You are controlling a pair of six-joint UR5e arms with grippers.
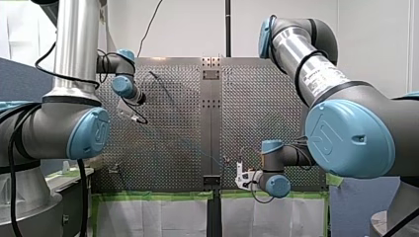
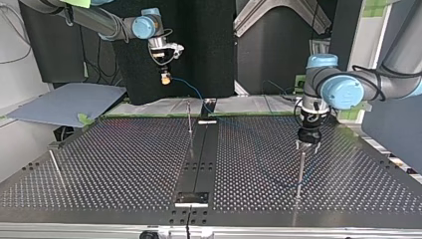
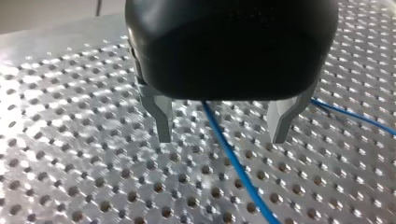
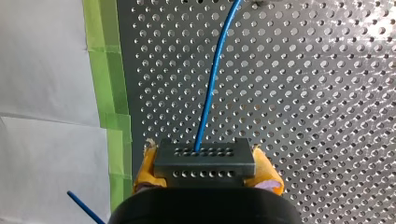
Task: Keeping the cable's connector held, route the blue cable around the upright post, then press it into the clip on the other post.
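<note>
The robot's left gripper (image 3: 220, 140), a rounded black body with two angular grey metal fingers (image 3: 162, 119), is spread wide just above the shiny perforated table (image 3: 70, 154). The smooth, thin blue cable (image 3: 233, 163) runs loose through the gap and touches neither finger.

In the right wrist view, the yellow pads (image 4: 268, 176) of the right gripper (image 4: 204, 164) are pinched on the connector (image 4: 204, 161), a flat grey rectangular block with two rows of small holes. The cable leaves the connector's face and curves away over the table. Beside the plate lie a strip of green tape (image 4: 105, 70) and white sheeting (image 4: 46, 93).

Only the top view shows the heights. There the right gripper is raised well above the far edge of the table, with the cable drooping from it in an arc. The left gripper is low over the plate, behind a thin metal upright post (image 2: 300, 172). A second slim post (image 2: 189, 122) stands near the dark centre strip (image 2: 199, 159). Neither wrist view shows either post, and no view makes out a clip.
</note>
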